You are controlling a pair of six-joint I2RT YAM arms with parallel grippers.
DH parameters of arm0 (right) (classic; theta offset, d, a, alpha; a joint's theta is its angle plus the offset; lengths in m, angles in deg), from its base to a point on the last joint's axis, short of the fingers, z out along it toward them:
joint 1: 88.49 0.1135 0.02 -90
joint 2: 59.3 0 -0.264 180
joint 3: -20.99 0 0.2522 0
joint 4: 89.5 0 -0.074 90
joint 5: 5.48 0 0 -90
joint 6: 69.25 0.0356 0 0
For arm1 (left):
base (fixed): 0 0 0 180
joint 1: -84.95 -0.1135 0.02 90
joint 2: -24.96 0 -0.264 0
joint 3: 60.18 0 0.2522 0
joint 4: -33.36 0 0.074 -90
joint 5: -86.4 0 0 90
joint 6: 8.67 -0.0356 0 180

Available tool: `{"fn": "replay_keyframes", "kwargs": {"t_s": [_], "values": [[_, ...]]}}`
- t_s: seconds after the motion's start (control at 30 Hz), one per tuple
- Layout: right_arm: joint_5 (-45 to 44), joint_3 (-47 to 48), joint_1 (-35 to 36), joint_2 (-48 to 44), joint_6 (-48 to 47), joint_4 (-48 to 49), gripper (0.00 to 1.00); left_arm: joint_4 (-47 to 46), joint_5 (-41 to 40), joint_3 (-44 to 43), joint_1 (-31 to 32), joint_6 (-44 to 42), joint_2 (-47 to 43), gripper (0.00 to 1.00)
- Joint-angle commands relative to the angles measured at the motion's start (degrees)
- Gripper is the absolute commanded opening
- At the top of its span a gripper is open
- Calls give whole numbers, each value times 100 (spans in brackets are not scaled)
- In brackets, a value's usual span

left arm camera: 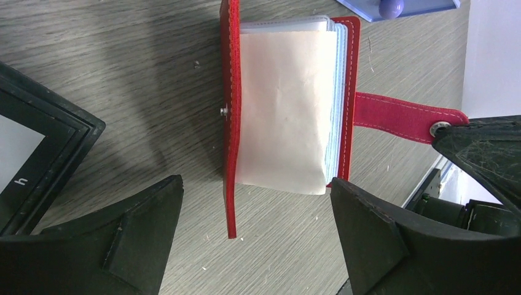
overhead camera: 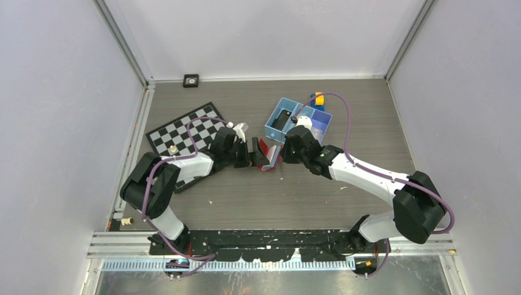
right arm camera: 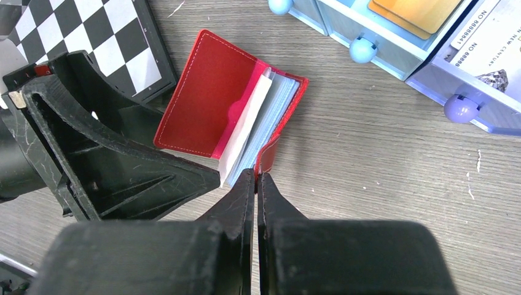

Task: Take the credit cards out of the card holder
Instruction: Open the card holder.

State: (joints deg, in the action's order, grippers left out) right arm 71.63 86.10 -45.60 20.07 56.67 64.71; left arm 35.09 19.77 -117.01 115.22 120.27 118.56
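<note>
The red card holder (right arm camera: pixel 206 92) is held open above the table between both grippers, its blue-grey sleeves and a pale sheet (left arm camera: pixel 282 110) showing. It also shows in the top view (overhead camera: pixel 266 151). My right gripper (right arm camera: pixel 255 178) is shut on the holder's red snap tab (left arm camera: pixel 393 117). My left gripper (left arm camera: pixel 258 246) is open, one finger on each side of the holder's near end, touching nothing. An orange-gold card (right arm camera: pixel 418 11) and a pale printed card (right arm camera: pixel 491 43) lie in the blue tray (right arm camera: pixel 430 77). Whether cards are in the sleeves is hidden.
The blue three-compartment tray (overhead camera: pixel 278 133) stands just behind the right gripper. A chessboard (overhead camera: pixel 184 132) lies at the left, close to the left arm, with a small piece on it. A small black object (overhead camera: pixel 191 80) sits at the back wall.
</note>
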Motion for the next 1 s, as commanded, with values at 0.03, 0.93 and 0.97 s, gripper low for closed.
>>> {"fn": "replay_keyframes", "kwargs": {"t_s": [0.03,0.93,0.97], "values": [[-12,50,-21,-120,29,214,0,-191,271,-232,23,-69,99,92],[-236,64,-201,-43,257,21,1,129,44,-218,-107,45,33,29],[-161,74,-248,0,284,6,0,97,15,-171,-108,53,-34,26]]}}
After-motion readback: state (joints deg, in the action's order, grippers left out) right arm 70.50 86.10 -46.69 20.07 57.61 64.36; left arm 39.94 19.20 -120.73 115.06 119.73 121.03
